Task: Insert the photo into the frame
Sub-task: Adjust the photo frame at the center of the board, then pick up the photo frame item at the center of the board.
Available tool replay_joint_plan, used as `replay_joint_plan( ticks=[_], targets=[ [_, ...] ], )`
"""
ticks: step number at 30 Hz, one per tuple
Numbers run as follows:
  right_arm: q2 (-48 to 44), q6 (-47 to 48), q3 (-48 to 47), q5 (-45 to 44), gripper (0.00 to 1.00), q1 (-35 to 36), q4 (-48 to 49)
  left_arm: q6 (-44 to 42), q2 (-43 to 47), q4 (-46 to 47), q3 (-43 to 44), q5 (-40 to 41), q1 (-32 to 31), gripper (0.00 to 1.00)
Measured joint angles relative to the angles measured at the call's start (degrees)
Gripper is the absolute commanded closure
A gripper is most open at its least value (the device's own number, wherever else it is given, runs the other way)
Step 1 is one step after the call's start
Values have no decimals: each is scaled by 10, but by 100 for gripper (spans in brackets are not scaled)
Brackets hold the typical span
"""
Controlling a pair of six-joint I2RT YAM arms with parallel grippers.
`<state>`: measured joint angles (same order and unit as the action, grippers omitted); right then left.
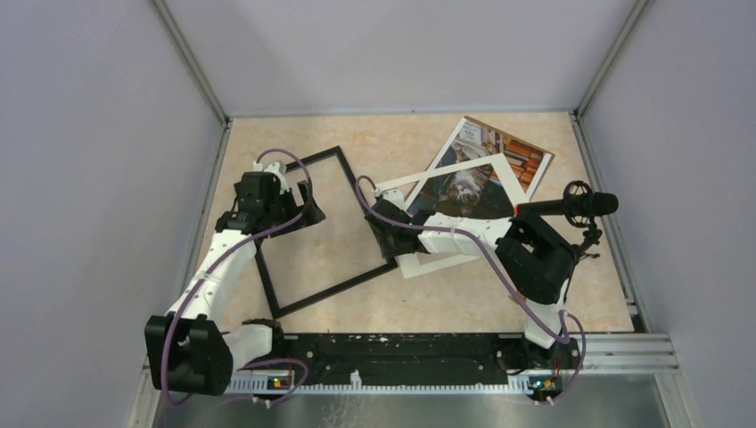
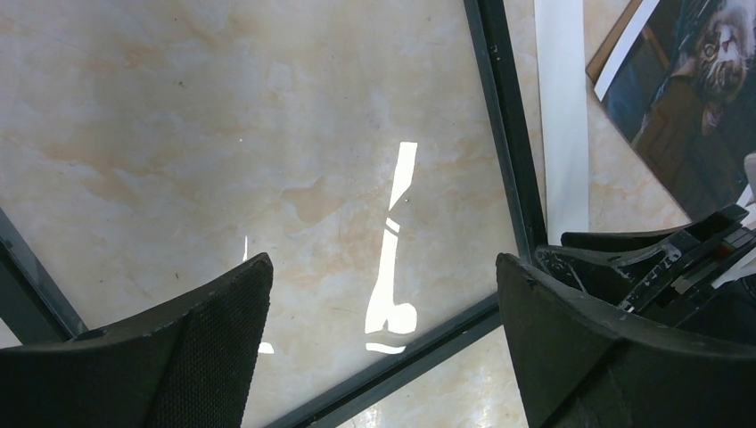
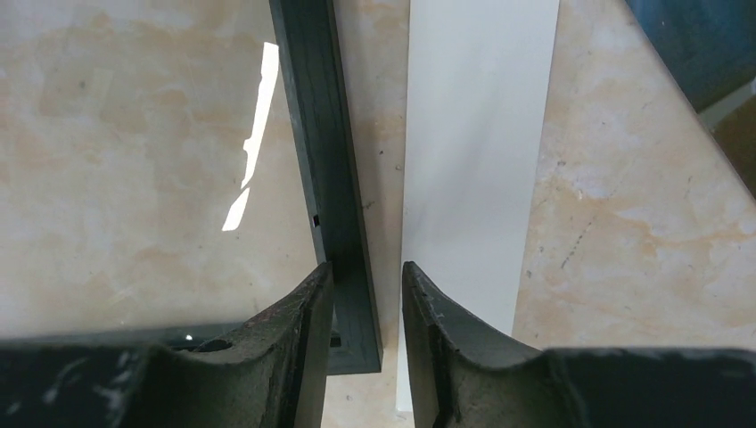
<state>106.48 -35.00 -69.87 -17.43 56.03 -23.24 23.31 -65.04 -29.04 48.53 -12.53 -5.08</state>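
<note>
Nearest you, the black picture frame (image 1: 334,287) lies flat and skewed on the marbled surface (image 1: 428,308), with only bare surface showing inside its border. Your left gripper (image 2: 383,267) hovers over the frame's left side, jaws spread wide and nothing between them.

Your right gripper (image 3: 365,272) is down at the frame's right rail, close to the corner, with its jaws drawn narrow astride the black bar. 1 finger looks to be against the rail while a sliver of gap shows on the other side. I cannot tell whether it is pinching the frame or only bracketing it.

Just beside that rail lies the white cardboard mat (image 3: 472,134), with a thin strip of surface between the 2. Farthest off, the photo (image 1: 517,160) sits tilted toward the far-right corner, its lower part under the mat and apart from the frame.

By my reading, you are on the opening step, securing or positioning the frame, and the photo is untouched. The next move calls for a firm hold on a thin, low rail that may slip out, so check the hold before you shift anything. After that, the photo has to come out from under the mat, and a flat print offers little edge to grab.
</note>
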Motion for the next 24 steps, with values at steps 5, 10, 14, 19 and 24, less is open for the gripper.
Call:
replay_joint_plan(
  ticks=[5, 10, 14, 19, 24],
  targets=[
    [14, -3, -5, -5, 67, 0, 13, -9, -12, -1, 1, 0, 0, 3],
    [22, -7, -8, -5, 79, 0, 24, -10, -25, -1, 3, -1, 0, 4],
    [24, -32, -7, -9, 97, 1, 32, -10, -31, -2, 6, -1, 0, 3],
    [24, -83, 2, -7, 100, 1, 63, -10, -31, -2, 10, -1, 0, 3],
    [28, -132, 10, 5, 61, 1, 106, -10, -31, -2, 10, -1, 2, 3]
  ],
)
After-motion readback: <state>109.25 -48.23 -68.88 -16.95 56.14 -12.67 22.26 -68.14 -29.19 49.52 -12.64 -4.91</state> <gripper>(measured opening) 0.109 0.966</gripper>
